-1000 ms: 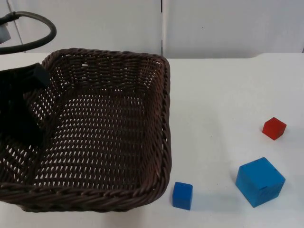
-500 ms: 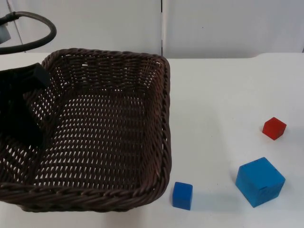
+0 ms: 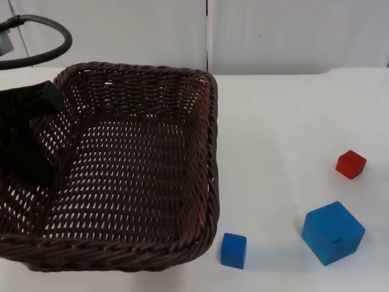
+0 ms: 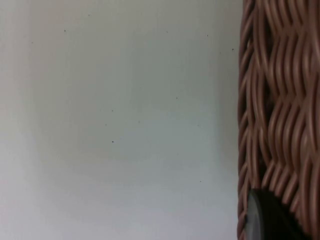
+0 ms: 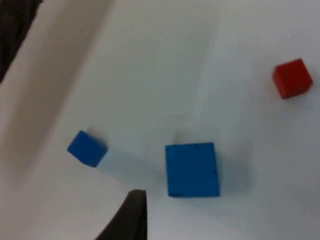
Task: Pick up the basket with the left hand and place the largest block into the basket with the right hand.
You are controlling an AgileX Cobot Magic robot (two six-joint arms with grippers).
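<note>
The dark brown wicker basket [image 3: 211,152] fills the left half of the top view, its woven wall [image 4: 280,100] close up in the left wrist view. My left gripper [image 3: 27,146] sits over the basket's left rim, shut on it. The largest block, a big blue cube [image 3: 332,232], rests on the table at the front right; it is also seen as the big blue cube [image 5: 192,169] just ahead of my right gripper [image 5: 132,220], which hovers above the table, holding nothing.
A small blue cube [image 3: 233,250] lies just off the basket's front right corner and a small red cube [image 3: 351,164] sits behind the big one. White table stretches between the basket and the blocks. The grey partition wall [image 3: 273,30] closes the back.
The basket's front rim is where it was. The three blocks have not moved.
</note>
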